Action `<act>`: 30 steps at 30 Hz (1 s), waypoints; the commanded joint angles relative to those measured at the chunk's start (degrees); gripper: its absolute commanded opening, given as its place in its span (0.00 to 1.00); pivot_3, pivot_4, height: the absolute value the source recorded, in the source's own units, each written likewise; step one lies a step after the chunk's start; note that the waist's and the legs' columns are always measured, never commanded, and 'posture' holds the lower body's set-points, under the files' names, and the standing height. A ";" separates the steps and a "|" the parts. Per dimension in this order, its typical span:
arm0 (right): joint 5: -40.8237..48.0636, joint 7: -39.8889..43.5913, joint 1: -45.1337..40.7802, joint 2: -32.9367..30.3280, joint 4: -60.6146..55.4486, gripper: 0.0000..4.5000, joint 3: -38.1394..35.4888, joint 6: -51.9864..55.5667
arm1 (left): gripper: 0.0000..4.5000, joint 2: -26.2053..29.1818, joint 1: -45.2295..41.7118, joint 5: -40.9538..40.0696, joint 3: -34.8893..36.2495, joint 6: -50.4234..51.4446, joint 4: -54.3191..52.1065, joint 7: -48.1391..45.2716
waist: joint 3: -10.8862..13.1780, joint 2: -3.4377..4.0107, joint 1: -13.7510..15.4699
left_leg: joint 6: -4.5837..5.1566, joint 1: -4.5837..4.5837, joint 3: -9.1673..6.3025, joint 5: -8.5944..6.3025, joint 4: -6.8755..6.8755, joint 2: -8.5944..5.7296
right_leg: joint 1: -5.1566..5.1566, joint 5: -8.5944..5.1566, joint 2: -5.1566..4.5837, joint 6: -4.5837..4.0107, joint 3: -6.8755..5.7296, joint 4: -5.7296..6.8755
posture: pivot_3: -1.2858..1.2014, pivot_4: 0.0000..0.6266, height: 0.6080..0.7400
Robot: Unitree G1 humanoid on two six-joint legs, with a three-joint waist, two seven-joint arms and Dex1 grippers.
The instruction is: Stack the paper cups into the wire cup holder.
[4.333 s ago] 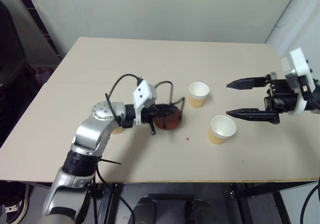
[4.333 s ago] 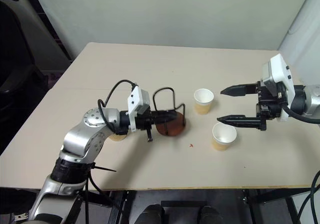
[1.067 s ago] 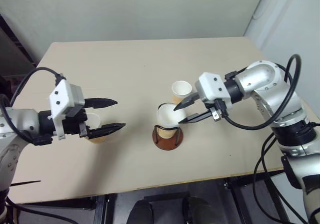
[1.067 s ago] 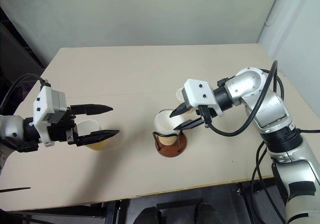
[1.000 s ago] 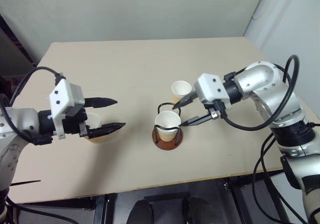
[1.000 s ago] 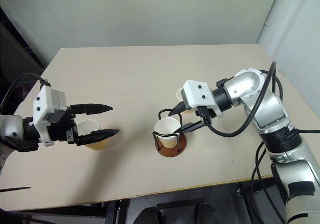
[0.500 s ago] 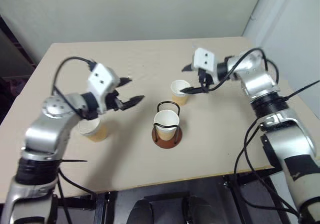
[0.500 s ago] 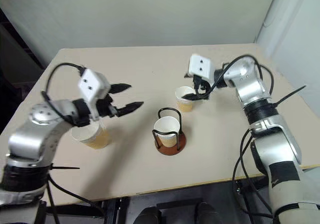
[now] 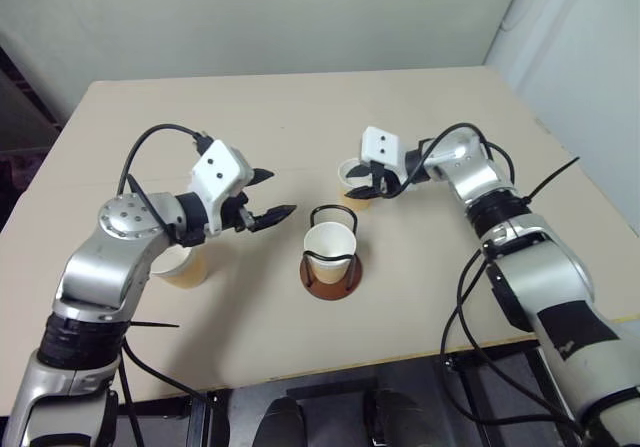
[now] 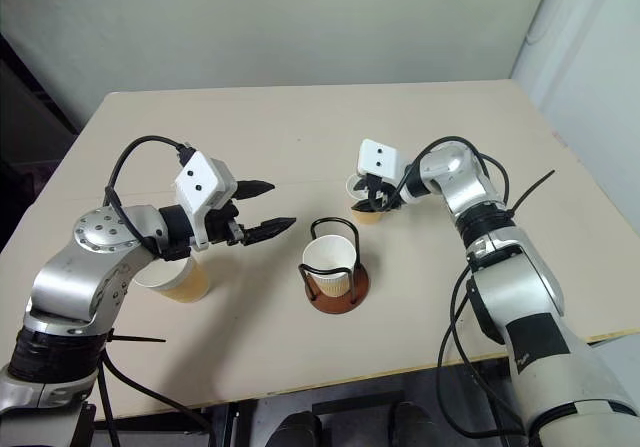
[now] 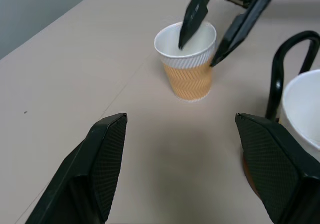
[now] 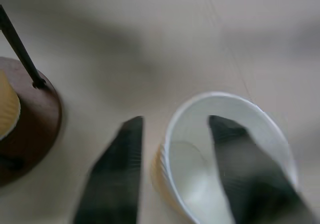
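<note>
One paper cup (image 9: 331, 244) stands upright in the wire cup holder (image 9: 338, 210), which rests on its reddish-brown base (image 12: 30, 119). A second paper cup (image 9: 352, 180) stands on the table just behind the holder. My right gripper (image 9: 362, 179) straddles this cup's rim, one finger inside (image 11: 192, 16) and one outside. The fingers stand apart with the cup wall between them. A third paper cup (image 9: 180, 265) sits at the left, partly hidden under my left forearm. My left gripper (image 9: 280, 192) hovers open and empty to the left of the holder, pointing toward it.
The beige table (image 9: 430, 297) has bare surface in front of and to the right of the holder. Its front edge runs close below the holder. Black cables loop above both forearms. A pale wall stands behind the table.
My right gripper let go of the cup now in the holder, swung back to the cup behind it and lowered one finger inside. My left gripper moved from the left cup toward the holder.
</note>
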 commanded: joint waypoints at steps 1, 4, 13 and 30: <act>-0.40 -0.82 -1.74 0.35 -0.02 0.13 -1.59 -1.48 | 0.82 0.92 0.09 0.12 2.30 0.20 -2.76 0.48 | 0.00 0.00 0.00 | 0.00 0.00 0.00 0.00 0.01 0.00 | 0.01 0.01 -0.03 0.01 0.00 0.00 | 0.52 0.24 1.00; 0.55 0.69 -2.48 -0.30 -0.79 0.01 -2.79 -1.16 | 0.82 1.77 0.36 -0.10 3.25 -0.10 -2.78 -0.31 | 0.00 0.00 0.01 | 0.00 0.00 -0.02 0.01 0.08 0.00 | 0.05 0.03 -0.04 0.01 0.00 0.01 | 0.52 0.24 1.00; 8.73 13.62 -1.92 -8.72 -18.72 0.01 -8.66 5.37 | 0.82 7.60 2.18 -10.33 13.60 0.78 -6.17 -10.25 | 0.01 0.01 0.00 | -0.06 -0.07 0.04 0.04 0.07 -0.08 | 0.02 0.04 0.01 0.00 -0.02 -0.02 | 0.52 0.24 1.00; 31.30 20.19 9.22 -14.56 -64.38 0.01 -8.36 37.09 | 0.82 22.68 18.55 -20.71 36.16 3.07 -0.26 -34.61 | -0.02 -0.03 -0.58 | -0.04 0.76 0.05 0.21 -0.02 0.37 | 0.39 -0.29 0.68 -1.23 0.26 0.37 | 0.52 0.24 1.00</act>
